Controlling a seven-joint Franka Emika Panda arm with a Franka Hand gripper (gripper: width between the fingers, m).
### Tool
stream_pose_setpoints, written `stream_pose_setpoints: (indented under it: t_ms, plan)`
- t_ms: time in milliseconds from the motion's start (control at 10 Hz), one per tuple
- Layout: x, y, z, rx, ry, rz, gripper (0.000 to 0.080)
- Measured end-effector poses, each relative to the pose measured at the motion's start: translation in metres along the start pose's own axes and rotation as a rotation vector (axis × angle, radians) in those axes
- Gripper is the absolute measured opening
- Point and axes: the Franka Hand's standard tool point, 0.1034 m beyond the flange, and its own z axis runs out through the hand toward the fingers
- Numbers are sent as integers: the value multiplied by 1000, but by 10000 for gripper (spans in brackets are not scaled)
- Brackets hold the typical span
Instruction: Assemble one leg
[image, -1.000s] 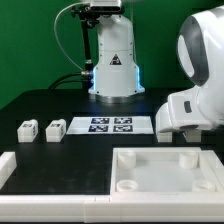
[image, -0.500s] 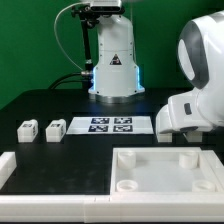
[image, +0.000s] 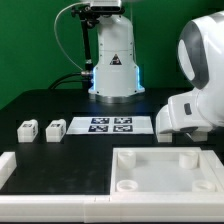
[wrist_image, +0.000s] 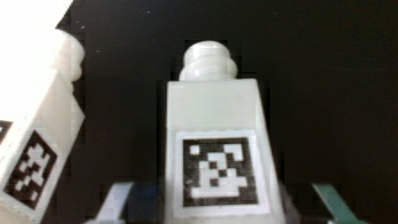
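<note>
In the wrist view a leg, a white block with a black-and-white tag and a rounded peg at its far end, lies on the black table between my fingers. My gripper is closed on it. One fingertip sits against one side of the leg; the other sits against the opposite side. A second tagged leg lies alongside. In the exterior view two more legs lie at the left. My gripper is visible there at the right, below the arm's white body.
The marker board lies at the table's middle, in front of the robot base. The large white tray-like piece with round sockets fills the front right. A white raised block sits at the front left corner.
</note>
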Motion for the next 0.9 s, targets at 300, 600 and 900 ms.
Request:
stream_pose_setpoints:
  t_ms: [300,600,900]
  plan:
    - [-13,10,-31,3,-12,-56,291]
    - [-58,24,-77,-11,36,-45,292]
    - [-42,24,-85,-3,217,-54,292]
